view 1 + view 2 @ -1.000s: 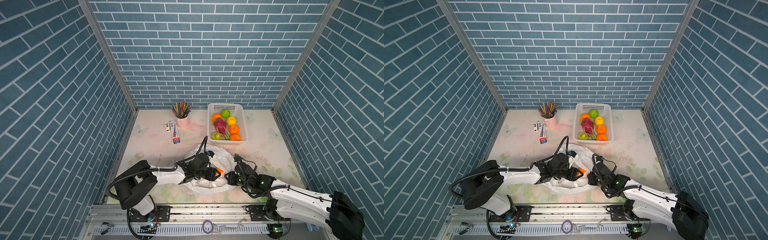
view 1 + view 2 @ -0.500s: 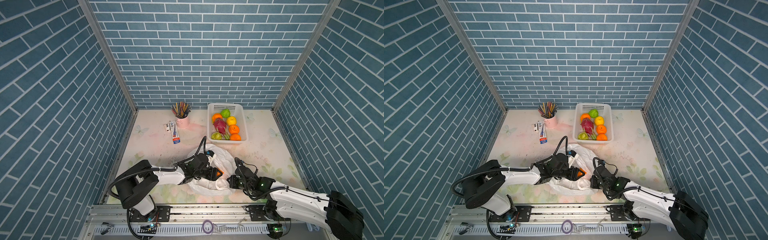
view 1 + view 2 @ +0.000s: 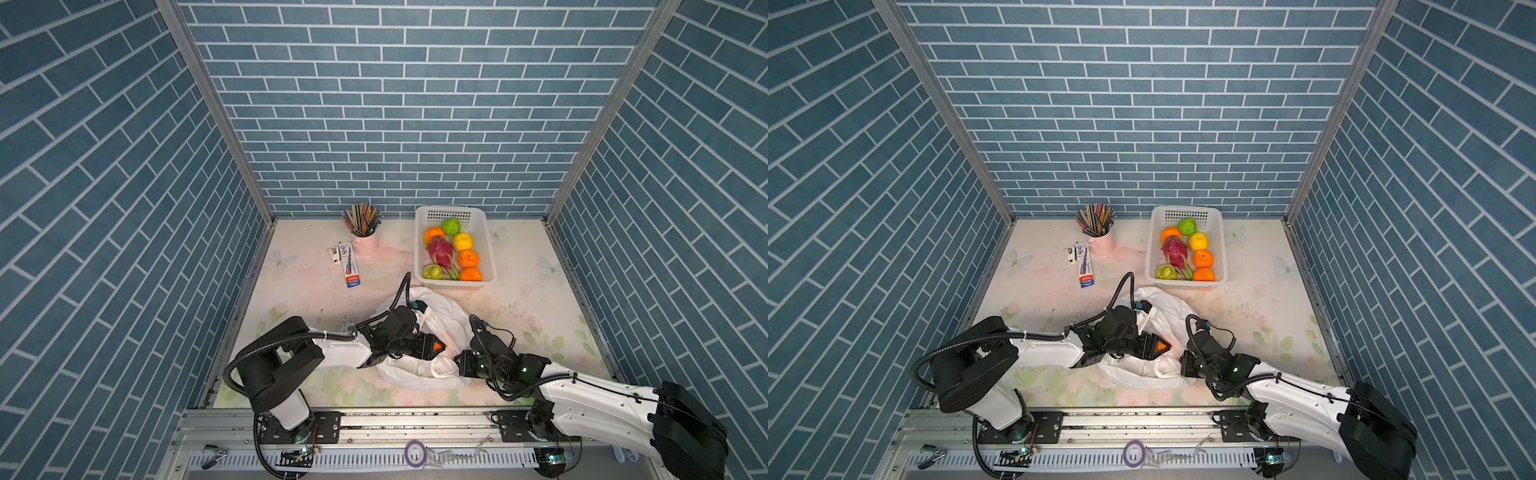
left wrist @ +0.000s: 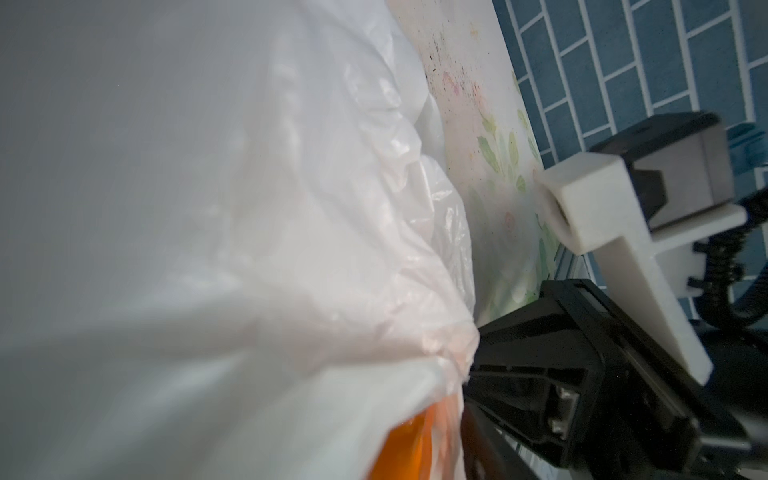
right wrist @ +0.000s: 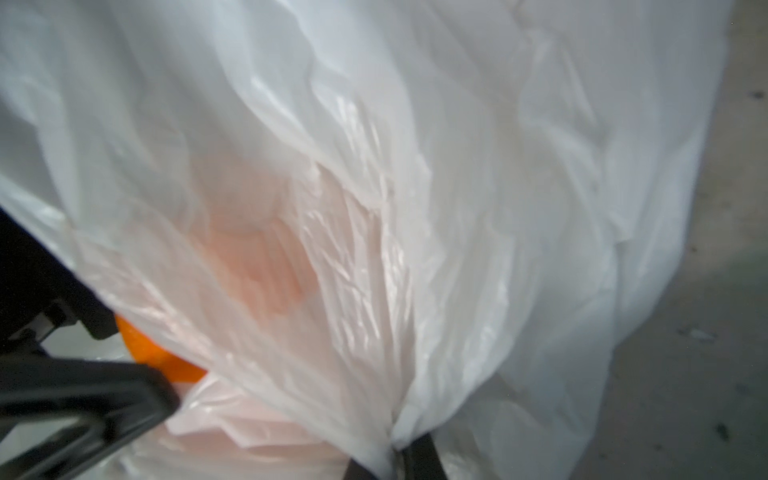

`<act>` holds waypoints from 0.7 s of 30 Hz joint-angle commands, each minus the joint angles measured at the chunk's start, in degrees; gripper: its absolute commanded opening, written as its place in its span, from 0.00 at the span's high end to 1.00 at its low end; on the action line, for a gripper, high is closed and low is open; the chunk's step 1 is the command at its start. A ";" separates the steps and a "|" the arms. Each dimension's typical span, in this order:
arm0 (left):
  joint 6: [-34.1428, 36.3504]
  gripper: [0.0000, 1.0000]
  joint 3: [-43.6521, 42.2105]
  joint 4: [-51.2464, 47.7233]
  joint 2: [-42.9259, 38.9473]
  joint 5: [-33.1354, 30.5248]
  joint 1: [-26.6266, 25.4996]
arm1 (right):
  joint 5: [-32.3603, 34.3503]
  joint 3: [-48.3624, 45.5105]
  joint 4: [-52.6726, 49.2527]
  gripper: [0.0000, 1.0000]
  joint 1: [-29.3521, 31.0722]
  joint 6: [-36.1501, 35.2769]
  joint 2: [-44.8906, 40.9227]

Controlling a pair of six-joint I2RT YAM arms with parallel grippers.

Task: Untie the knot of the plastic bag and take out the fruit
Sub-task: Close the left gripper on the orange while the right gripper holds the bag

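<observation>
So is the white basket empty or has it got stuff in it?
Not empty. The basket holds three oranges, a lemon, a dragon fruit and two green ones.

Robot lab test cell — fake blue-brick panels, alu base rail (arms bolted on).

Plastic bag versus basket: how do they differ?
The plastic bag is soft and crumpled, near the front; the basket is rigid, perforated, at the back. The basket holds several fruits in plain sight; the plastic bag shows only one orange peeking out. Both are white.
</observation>
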 commanded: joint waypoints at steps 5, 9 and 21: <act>-0.80 0.48 0.14 1.94 0.57 0.39 0.91 | -0.23 2.11 -1.40 0.89 -0.11 0.46 0.58; -1.35 0.50 0.18 3.04 1.60 2.18 0.98 | -0.31 2.09 -1.52 0.89 -0.05 0.70 0.57; 0.11 0.66 0.40 0.31 -1.42 2.40 0.98 | 2.46 2.60 -3.43 0.85 -0.18 2.20 0.31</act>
